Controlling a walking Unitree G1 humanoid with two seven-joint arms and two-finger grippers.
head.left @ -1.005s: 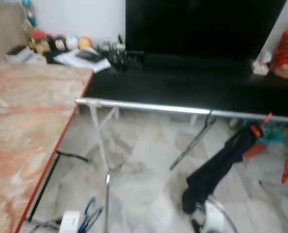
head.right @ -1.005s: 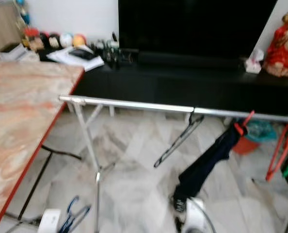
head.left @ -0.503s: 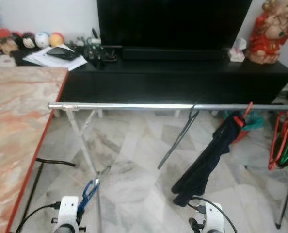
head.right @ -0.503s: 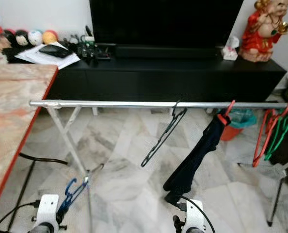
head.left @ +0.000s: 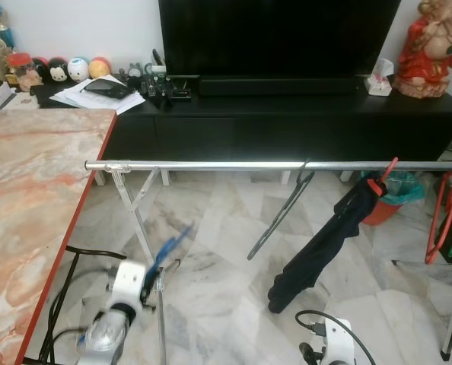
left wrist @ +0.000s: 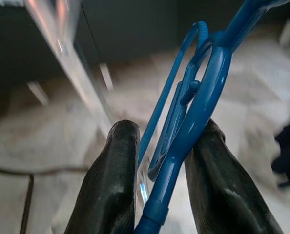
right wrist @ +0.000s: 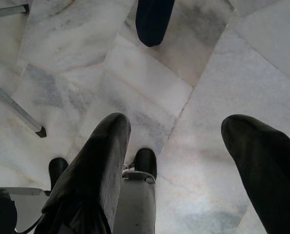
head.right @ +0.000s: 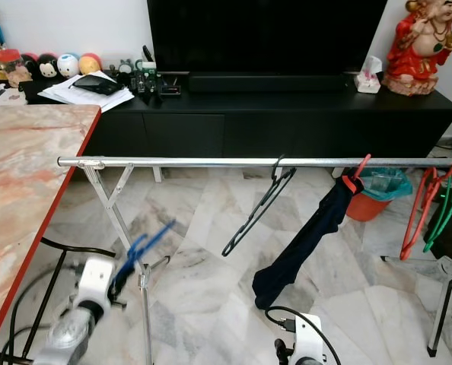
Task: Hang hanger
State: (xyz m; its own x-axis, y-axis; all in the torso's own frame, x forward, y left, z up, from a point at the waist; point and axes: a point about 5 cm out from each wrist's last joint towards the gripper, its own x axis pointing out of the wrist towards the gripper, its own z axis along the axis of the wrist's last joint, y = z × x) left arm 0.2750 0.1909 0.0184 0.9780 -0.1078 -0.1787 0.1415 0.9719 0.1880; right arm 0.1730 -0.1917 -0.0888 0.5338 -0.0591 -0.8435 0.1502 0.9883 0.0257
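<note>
A blue plastic hanger (left wrist: 194, 107) sits between the black fingers of my left gripper (left wrist: 159, 141), which is shut on its neck just below the hook. In the head views this blue hanger (head.left: 169, 243) is blurred and points up and forward from my left gripper (head.left: 151, 274), below the silver rail (head.left: 211, 165) of a clothes rack. My right gripper (right wrist: 176, 126) is open over the marble floor, low at the right arm (head.left: 332, 342).
On the rail hang a black hanger (head.left: 283, 217), a dark garment on a red hanger (head.left: 325, 243), and red and green hangers (head.left: 447, 220). The rack's crossed legs (head.left: 138, 220) stand beside my left arm. A marble table (head.left: 28, 213) is at left, a black TV console (head.left: 287, 114) behind.
My left arm has risen with the blue hanger, now nearer the rail. The camera has shifted a little; the right arm stays low.
</note>
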